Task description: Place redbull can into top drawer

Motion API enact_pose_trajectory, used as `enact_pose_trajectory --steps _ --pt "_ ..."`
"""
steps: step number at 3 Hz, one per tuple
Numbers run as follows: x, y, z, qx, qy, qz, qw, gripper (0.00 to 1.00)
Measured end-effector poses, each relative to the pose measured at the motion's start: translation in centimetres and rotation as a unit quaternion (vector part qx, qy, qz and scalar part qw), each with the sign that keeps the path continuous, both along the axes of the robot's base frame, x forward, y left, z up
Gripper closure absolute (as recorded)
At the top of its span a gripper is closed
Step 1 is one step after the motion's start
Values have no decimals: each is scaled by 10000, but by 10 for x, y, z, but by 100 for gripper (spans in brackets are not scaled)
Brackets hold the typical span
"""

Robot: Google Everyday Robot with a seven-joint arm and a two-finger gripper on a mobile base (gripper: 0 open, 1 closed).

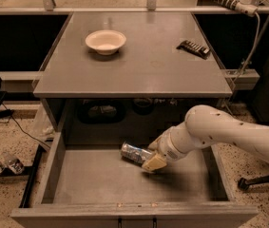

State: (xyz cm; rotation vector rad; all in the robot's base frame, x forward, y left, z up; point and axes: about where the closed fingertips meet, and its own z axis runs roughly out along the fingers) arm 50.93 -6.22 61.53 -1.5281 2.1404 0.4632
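Note:
The redbull can (134, 152), slim and silver with bluish patches, lies on its side inside the open top drawer (100, 179), near the middle toward the back. My gripper (152, 155) reaches into the drawer from the right on a white arm (219, 132). It is open at the right end of the can, with a tan fingertip (154, 163) showing below the can. The can sits low over the grey drawer floor; I cannot tell whether it touches the floor.
A white bowl (105, 41) and a dark ribbed flat bar (193, 48) sit on the tabletop (139, 65) above the drawer. The drawer's front panel (134, 214) is nearest. Cables and clear bottles (1, 163) lie on the floor at left.

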Motion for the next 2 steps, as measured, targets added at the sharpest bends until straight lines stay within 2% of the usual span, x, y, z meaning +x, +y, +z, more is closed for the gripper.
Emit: enact_pose_trajectory --steps 1,2 --pt "0 0 0 0 0 0 10000 0" --pt "0 0 0 0 0 0 10000 0"
